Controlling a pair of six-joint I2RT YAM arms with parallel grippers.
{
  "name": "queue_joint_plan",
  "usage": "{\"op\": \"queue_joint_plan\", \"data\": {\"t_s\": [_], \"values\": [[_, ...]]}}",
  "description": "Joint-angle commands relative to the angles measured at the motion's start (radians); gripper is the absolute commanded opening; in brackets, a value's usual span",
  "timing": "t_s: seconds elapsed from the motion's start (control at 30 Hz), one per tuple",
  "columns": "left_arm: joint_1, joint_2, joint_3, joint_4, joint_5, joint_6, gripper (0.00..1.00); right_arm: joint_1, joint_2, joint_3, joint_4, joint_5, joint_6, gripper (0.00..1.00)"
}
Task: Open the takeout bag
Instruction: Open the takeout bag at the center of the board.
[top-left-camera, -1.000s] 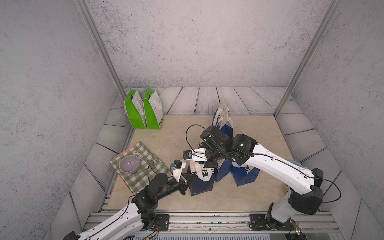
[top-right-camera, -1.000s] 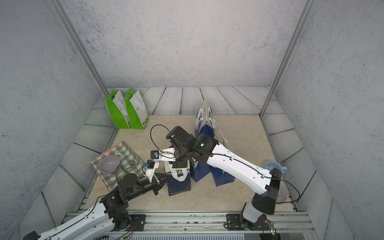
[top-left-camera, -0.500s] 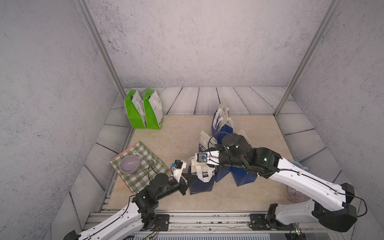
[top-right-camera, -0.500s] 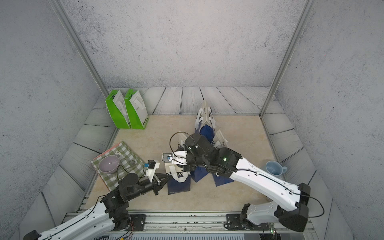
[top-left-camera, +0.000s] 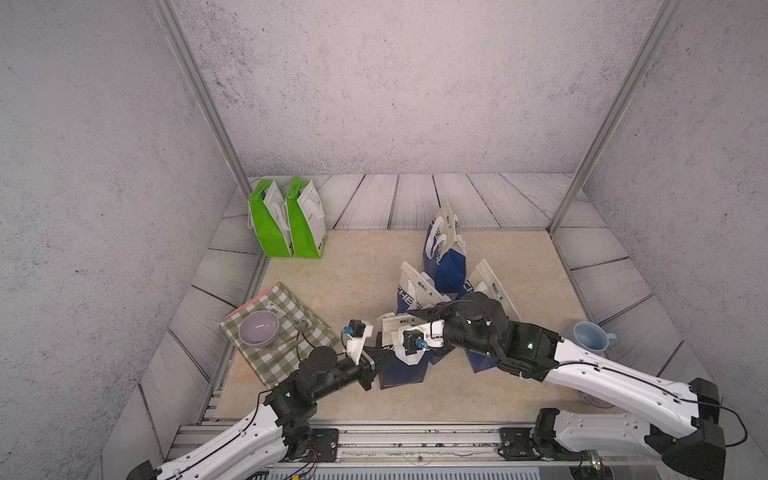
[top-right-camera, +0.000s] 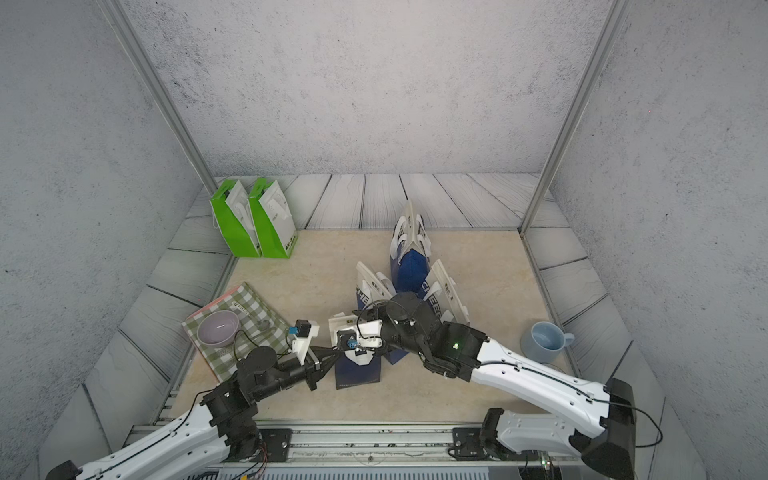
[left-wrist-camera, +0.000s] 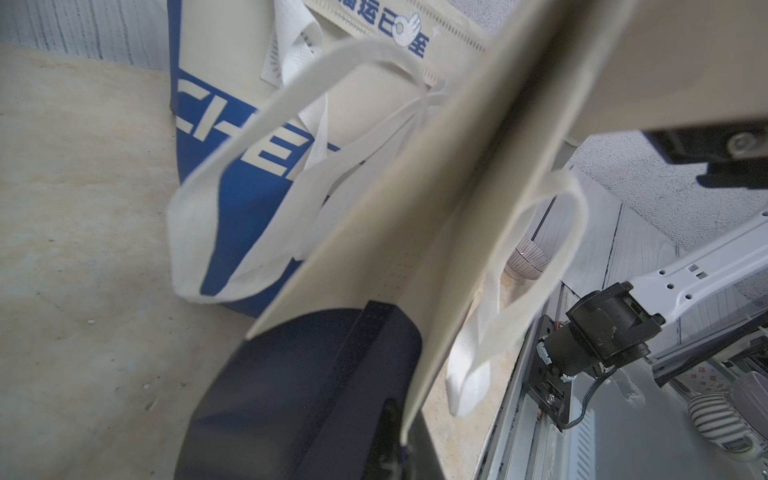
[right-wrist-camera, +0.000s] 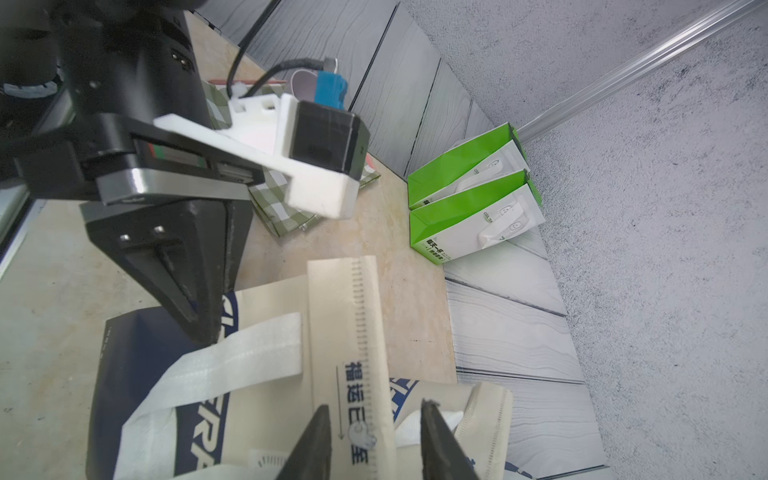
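Observation:
The takeout bag (top-left-camera: 402, 371), dark blue with a cream top, stands near the table's front in both top views (top-right-camera: 358, 371). My left gripper (top-left-camera: 379, 360) reaches it from the left and is shut on the edge of its cream side panel (left-wrist-camera: 436, 216), pinched at the jaws (left-wrist-camera: 406, 446). My right gripper (top-left-camera: 405, 318) hangs over the bag's top from the right. Its jaws (right-wrist-camera: 375, 407) stand open astride the folded cream top flap (right-wrist-camera: 357, 328) with blue printing. The white handles (right-wrist-camera: 232, 361) hang loose. The left gripper's fingertips (right-wrist-camera: 203, 320) show just beside that flap.
Three more blue and cream bags (top-left-camera: 446, 257) crowd right behind the takeout bag. Two green bags (top-left-camera: 286, 226) stand at the back left. A lilac bowl (top-left-camera: 258, 328) rests on a checked cloth (top-left-camera: 291, 361) at the left, a blue mug (top-left-camera: 588, 337) at the right.
The right arm has moved slightly to the right, and its jaws have widened around the top flap. The left gripper has kept its hold and place.

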Motion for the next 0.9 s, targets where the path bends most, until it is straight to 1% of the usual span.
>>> {"op": "queue_joint_plan", "data": {"t_s": [0.0,0.27,0.47,0.63,0.8,0.87], "values": [[-0.003,-0.001,0.018,-0.016,-0.003,0.014,0.0,0.006,-0.008,-0.025,0.044,0.002,-0.047,0.37],[-0.004,0.001,0.018,-0.012,-0.002,0.015,0.0,0.017,-0.023,-0.087,0.11,0.013,-0.095,0.36],[-0.004,0.006,0.017,-0.004,-0.003,0.014,0.0,0.032,-0.012,-0.124,0.18,0.068,-0.131,0.36],[-0.004,0.011,0.017,0.0,-0.001,0.013,0.0,0.041,-0.023,-0.178,0.319,0.13,-0.165,0.37],[-0.004,0.01,0.015,-0.001,-0.001,0.012,0.0,0.05,-0.048,-0.208,0.368,0.14,-0.179,0.37],[-0.004,0.011,0.014,0.0,-0.001,0.009,0.0,0.052,-0.06,-0.224,0.37,0.143,-0.198,0.39]]}}
